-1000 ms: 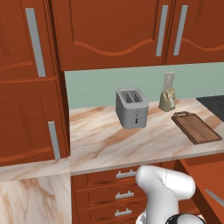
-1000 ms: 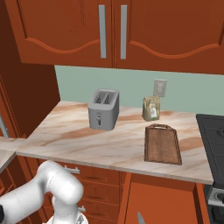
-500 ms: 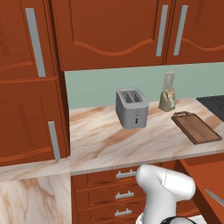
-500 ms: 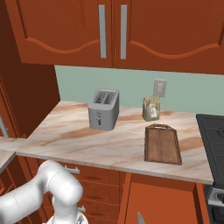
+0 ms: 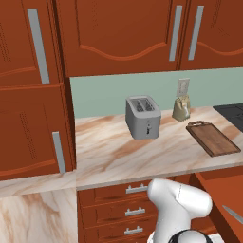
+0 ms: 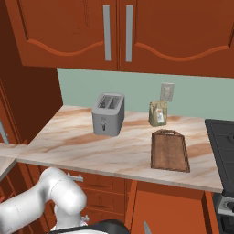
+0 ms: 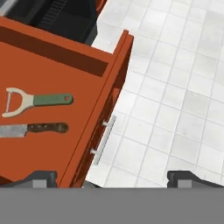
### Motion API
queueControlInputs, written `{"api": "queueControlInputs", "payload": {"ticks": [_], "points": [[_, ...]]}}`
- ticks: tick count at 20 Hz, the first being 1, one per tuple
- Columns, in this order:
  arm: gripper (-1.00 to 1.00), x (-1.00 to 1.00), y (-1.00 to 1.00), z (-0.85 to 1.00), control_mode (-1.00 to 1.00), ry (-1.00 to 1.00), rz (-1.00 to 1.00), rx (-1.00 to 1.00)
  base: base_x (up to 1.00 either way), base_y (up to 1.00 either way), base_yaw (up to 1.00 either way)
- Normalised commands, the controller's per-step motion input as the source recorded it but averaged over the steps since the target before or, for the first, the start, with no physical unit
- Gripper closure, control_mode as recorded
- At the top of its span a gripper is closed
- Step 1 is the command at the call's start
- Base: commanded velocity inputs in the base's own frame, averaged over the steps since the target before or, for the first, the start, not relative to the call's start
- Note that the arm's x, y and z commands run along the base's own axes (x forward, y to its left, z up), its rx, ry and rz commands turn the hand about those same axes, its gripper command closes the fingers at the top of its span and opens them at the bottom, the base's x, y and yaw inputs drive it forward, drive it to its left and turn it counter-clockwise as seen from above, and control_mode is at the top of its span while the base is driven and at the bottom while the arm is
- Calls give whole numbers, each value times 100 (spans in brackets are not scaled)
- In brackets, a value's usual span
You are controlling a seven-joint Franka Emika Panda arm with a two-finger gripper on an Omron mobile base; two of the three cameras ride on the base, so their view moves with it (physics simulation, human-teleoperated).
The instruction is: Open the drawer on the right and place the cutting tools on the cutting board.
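The drawer [image 7: 52, 70] stands pulled open, and the hand view looks down into it. Inside lie the green-handled peeler [image 7: 37, 101] and, just beside it, the slim knife [image 7: 33, 129] with its dark handle. The drawer's silver bar pull [image 7: 104, 140] runs along its front, over the white tiled floor. My gripper [image 7: 117, 179] is open, its fingertips [image 7: 41, 177] spread wide on either side of the drawer front, holding nothing. The open drawer [image 5: 223, 190] also shows low right with the knife blade [image 5: 232, 213]. The dark cutting board [image 5: 212, 138] [image 6: 170, 150] lies bare on the counter.
A grey toaster [image 5: 142, 116] [image 6: 109, 114] stands mid-counter, and a small tan bag [image 5: 181, 108] [image 6: 157, 113] sits by the wall behind the board. A black stove [image 6: 221, 137] borders the counter's right end. Narrow drawer fronts [image 5: 135, 209] sit under the counter.
The arm's white elbow has shifted very slightly at the bottom of the base views. The toaster, bag and board have not moved.
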Motion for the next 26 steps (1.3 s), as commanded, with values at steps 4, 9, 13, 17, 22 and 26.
{"api": "queueControlInputs", "payload": {"ticks": [4,9,13,17,22,26], "points": [[-100,46,5,2,-100,24,-1,-3,0,0,0],[-100,36,6,0,-100,15,-1,-4,0,0,0],[-100,6,9,2,-100,3,6,-3,0,0,0],[-100,1,17,1,-100,0,17,-6,0,0,0],[-100,0,16,15,-100,0,29,-3,0,0,0],[-100,2,28,25,-100,5,32,-3,0,0,0]]}}
